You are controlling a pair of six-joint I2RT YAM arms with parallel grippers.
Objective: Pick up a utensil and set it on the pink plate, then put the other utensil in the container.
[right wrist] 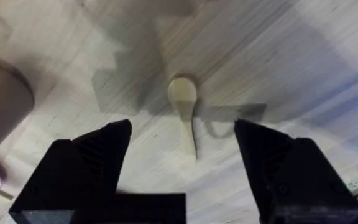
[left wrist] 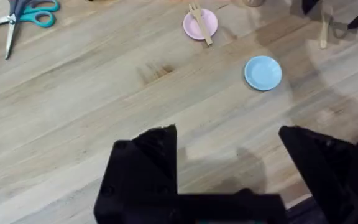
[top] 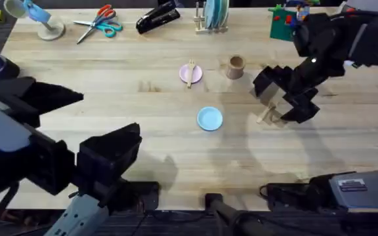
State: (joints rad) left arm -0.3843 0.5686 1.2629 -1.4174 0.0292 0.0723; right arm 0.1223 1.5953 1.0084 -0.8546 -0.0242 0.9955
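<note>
The left gripper [left wrist: 229,180] is held spread and idle at the near left. The fork [top: 190,72] is seen across the pink plate [top: 184,73], the cup [top: 235,67] just right. The spoon [right wrist: 185,115] lies, apparently untouched, between the right gripper's [right wrist: 182,180] spread fingers; a centred, square descent is needed.

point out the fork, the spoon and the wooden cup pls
fork [top: 190,73], overhead view, mid-handle where it lies across the pink plate.
spoon [right wrist: 183,94], right wrist view, on its oval bowl.
wooden cup [top: 235,67], overhead view, on its side wall.
</note>
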